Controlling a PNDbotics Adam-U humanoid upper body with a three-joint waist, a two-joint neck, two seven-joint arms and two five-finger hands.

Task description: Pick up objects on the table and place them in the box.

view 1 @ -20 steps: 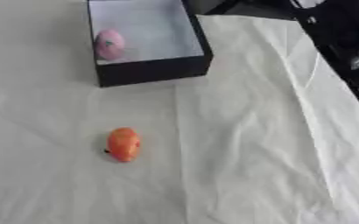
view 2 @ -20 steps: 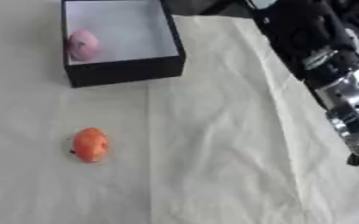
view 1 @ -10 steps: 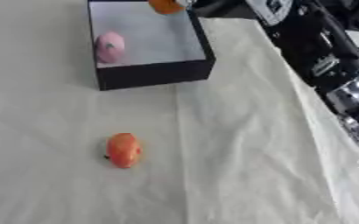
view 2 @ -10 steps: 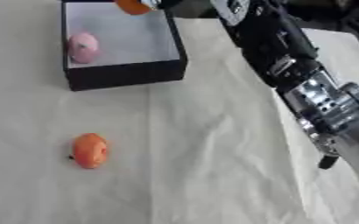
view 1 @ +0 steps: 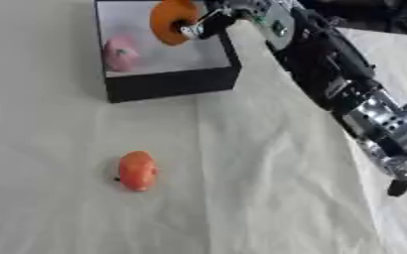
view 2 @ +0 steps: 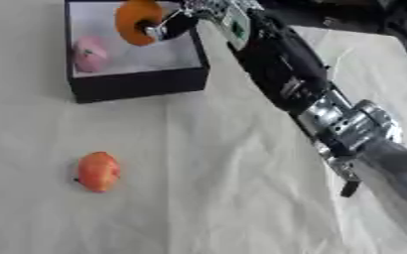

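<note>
Over the black box [view 1: 168,82], right hand [view 1: 209,22] fingers gripping orange object [view 1: 170,21], cream tablecloth [view 1: 241,198].

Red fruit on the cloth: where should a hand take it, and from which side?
Probably from above, fingers and thumb across the narrow middle of the red fruit. It lies on its side on the cloth, stem pointing left, with nothing beside it, so both flanks look free. The right hand is busy holding an orange object over the box.

Both head eyes look down, sharing the box [view 1: 168,79] and cloth [view 1: 241,198].
</note>
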